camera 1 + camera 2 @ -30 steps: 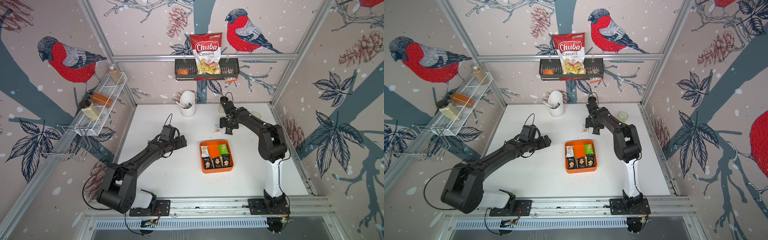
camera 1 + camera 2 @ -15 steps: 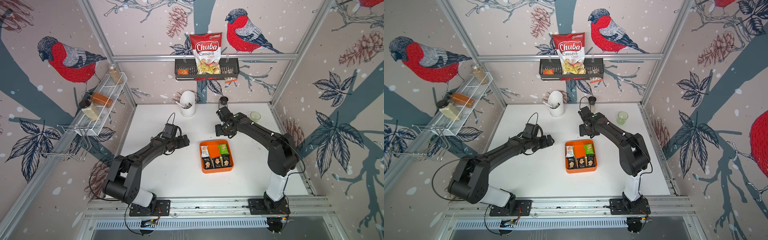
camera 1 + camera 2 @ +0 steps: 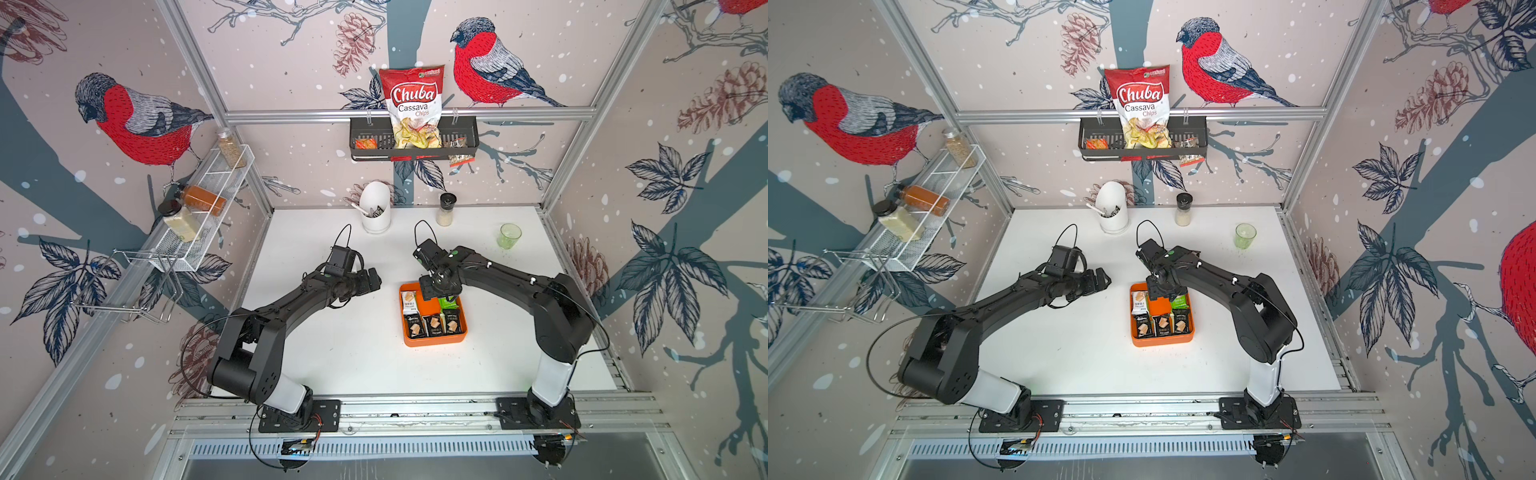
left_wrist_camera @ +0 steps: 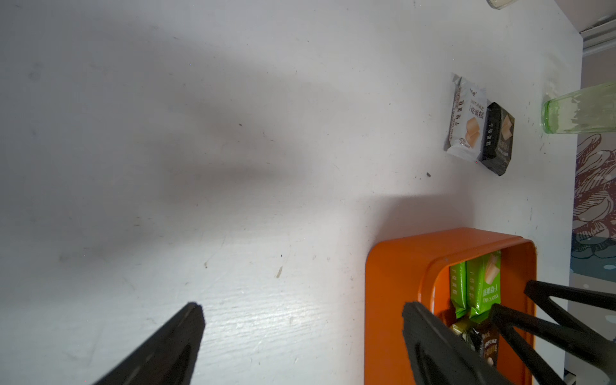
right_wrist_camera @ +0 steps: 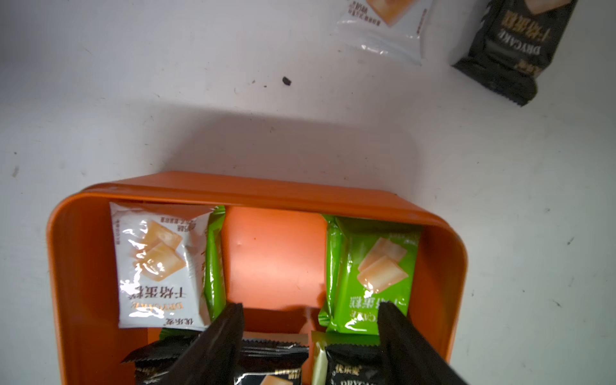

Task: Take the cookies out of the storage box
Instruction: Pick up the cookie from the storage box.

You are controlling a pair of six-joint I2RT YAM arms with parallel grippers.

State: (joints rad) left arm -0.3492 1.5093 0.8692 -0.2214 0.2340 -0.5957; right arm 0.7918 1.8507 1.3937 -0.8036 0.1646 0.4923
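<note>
The orange storage box (image 3: 434,341) sits mid-table, holding several cookies: a white packet (image 5: 156,263), green packets (image 5: 376,270) and a near row of black ones (image 3: 433,326). Its far middle floor is bare. My right gripper (image 5: 310,310) hangs open over that bare patch and a black packet, gripping nothing; in both top views it (image 3: 1163,293) is above the box's far side. Beyond the box a white cookie (image 4: 466,123) and a black cookie (image 4: 498,140) lie on the table, hidden under the right arm in both top views. My left gripper (image 3: 374,279) is open left of the box.
A white utensil holder (image 3: 376,208), a spice jar (image 3: 446,210) and a green glass (image 3: 510,236) stand along the table's far side. A black wall basket (image 3: 413,143) with the chips bag hangs behind. A white wire rack (image 3: 208,203) is on the left wall.
My right arm has swung from the far table spot back over the box, and its jaws have narrowed somewhat. The left gripper has edged a little toward the box.
</note>
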